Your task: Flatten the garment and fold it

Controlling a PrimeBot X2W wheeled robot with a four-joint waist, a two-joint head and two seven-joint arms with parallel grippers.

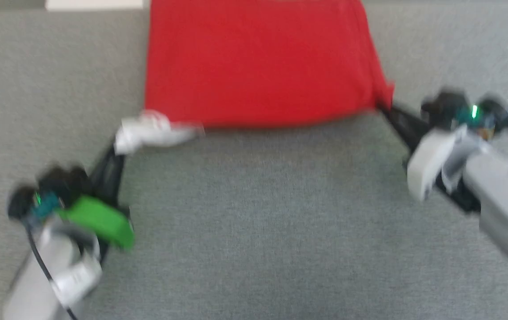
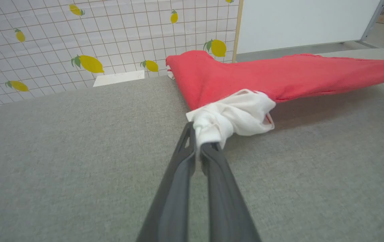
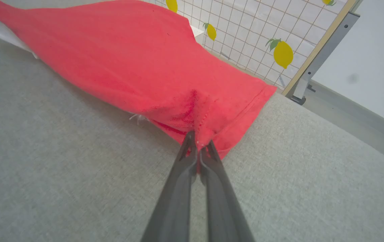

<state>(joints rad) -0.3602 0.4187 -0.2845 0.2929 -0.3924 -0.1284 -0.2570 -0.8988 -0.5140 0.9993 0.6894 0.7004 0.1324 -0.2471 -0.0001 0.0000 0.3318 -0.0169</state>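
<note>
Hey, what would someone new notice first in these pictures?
The red garment, stretched over the grey surface at the head view's top. The left claw is shut on its bunched white sleeve, the right claw on a red hem corner. Behind it stands a white grid backdrop printed with yellow lemons.

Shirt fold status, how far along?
Done: both corners grasped. In hand: left gripper shut on the bunched white sleeve, right gripper shut on the red hem corner of the garment, near edge stretched between them above the grey surface. Left: lay it flat, then fold.
</note>
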